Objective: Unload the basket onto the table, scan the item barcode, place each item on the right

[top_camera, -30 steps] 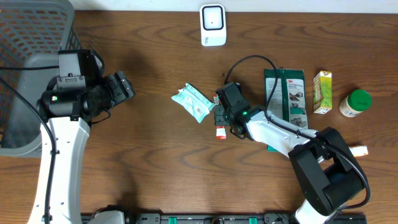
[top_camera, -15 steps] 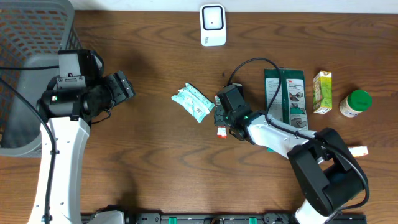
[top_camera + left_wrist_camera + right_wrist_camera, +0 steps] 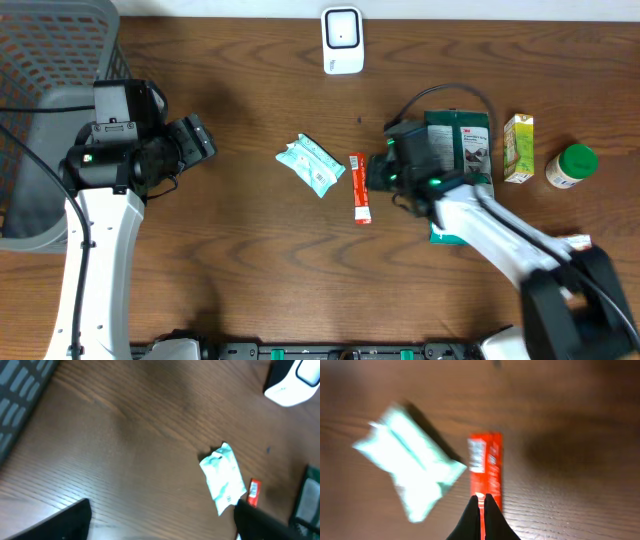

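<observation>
Carried the right gripper (image 3: 481,500) off to the right since a second ago, baring the red stick packet (image 3: 359,187) at full length on the table (image 3: 250,260). Leaves it just right of the mint-green pouch (image 3: 313,166) and well short of the white scanner (image 3: 341,40) at the far edge.

Shut tight, with fingertips pressed together in the air above the packet. Hints at a sliver of red between them, yet is not pinching the wrapper's edge, merely closed over it. Holds the left gripper (image 3: 162,507) spread wide over bare wood, gripping nothing, unmoved from before.

Judged light, thin and flat — probably a slick wrapper lying flush with the wood, so hard to get under. Best taken by an end seam or across the narrow width, pinched gently. Unlikely to crush, but could slip or swivel in a two-finger hold. Needs the barcode face kept clear of the fingers and turned toward the scanner.

Shows from overhead the whole layout but hides the right fingertips under the wrist. Gives from the right wrist, though blurred, the closed tips and a pale printed panel on the packet — perhaps the barcode, too smeared to tell. Catches from the left wrist the pouch, one red end and a corner of the scanner.
</observation>
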`<state>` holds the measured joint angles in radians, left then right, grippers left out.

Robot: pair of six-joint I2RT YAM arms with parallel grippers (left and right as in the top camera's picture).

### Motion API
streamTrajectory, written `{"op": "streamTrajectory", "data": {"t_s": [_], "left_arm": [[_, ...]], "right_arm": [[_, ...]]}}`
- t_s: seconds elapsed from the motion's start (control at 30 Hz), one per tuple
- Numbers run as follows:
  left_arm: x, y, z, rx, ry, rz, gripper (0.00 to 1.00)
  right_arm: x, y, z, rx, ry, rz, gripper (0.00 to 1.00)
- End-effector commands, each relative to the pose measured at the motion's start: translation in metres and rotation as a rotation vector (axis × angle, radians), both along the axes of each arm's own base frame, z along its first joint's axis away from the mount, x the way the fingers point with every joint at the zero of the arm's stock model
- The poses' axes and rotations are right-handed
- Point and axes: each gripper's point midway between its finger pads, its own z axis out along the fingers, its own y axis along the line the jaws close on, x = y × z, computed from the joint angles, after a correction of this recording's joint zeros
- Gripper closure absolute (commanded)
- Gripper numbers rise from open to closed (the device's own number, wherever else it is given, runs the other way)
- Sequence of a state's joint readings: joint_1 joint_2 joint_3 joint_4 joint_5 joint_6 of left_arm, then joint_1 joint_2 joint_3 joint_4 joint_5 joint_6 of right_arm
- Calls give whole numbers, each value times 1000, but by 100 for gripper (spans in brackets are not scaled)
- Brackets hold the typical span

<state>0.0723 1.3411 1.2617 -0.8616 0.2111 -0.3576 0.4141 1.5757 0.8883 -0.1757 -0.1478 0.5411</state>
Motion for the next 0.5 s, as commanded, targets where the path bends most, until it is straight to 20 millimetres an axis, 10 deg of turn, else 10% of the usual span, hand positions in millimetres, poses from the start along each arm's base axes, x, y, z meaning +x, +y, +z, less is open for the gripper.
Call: {"op": "streamTrajectory", "data": {"t_s": [0.0,0.07,0.17,0.47], "left_arm": [[5,2,2,0,-19,0,2],[6,2,3,0,-23,0,2],[0,-2,-1,-17,8,-6,2],[-9,-18,-10,-26,47,-53,2]], "right_arm": [[-6,1,36,130,-20,59,99],[-9,-4,37,141,-5,52,93],[-16,-7,21,106,51,52,51],[-8,12,-55,-144,51,73,51]]}}
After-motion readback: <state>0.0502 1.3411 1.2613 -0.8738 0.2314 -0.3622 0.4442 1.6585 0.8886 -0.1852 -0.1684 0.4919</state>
